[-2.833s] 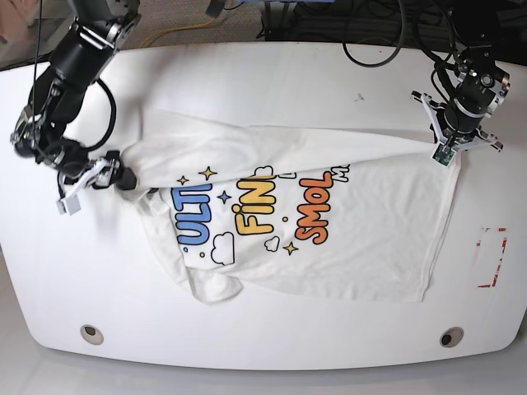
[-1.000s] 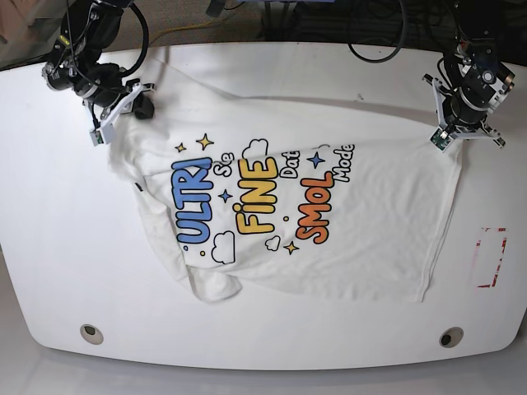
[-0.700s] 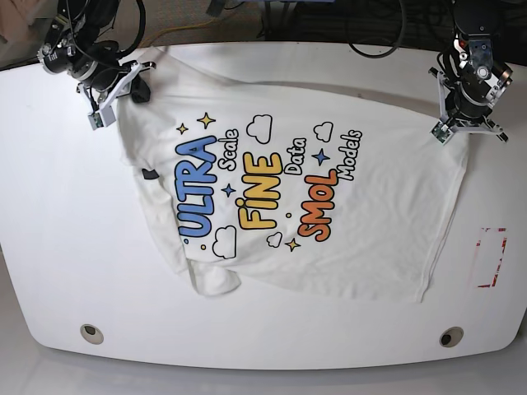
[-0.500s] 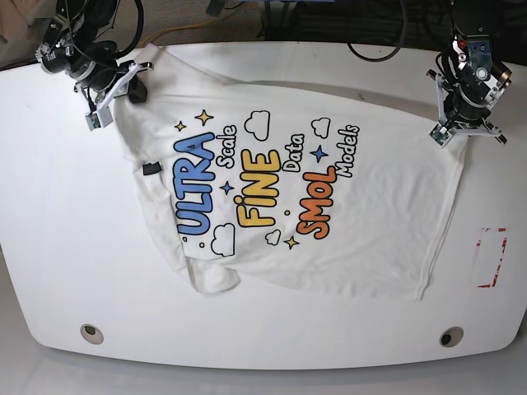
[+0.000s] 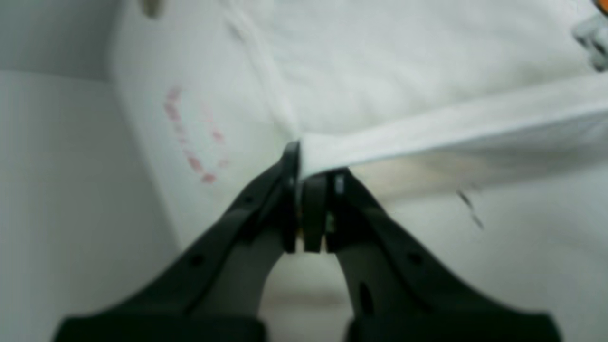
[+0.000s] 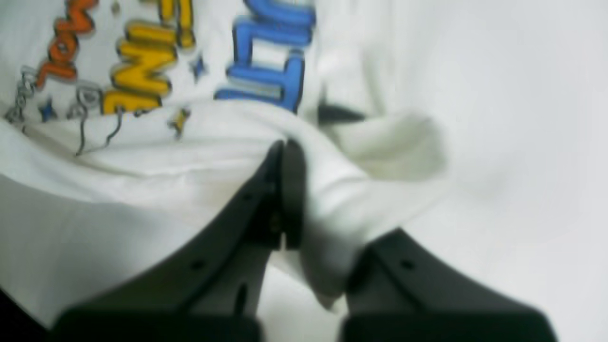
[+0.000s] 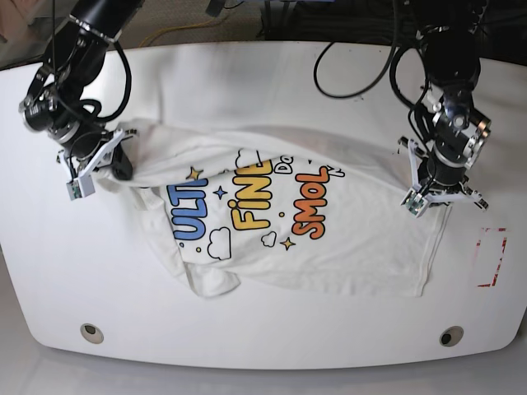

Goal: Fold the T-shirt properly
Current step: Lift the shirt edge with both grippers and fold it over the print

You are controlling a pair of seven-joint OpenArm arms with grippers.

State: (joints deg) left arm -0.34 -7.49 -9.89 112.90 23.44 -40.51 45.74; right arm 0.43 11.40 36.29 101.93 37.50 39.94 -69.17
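Table white, T-shirt spread, cables behind.

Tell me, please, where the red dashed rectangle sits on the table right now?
In the base view the red dashed rectangle lies near the table's right edge, just right of the T-shirt.

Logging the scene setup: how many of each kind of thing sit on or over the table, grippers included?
T-shirt: 1
Grippers, left gripper and right gripper, both clamped on the shirt: 2
Red-marked rectangle on the table: 1
Round table holes: 2
Total: 6
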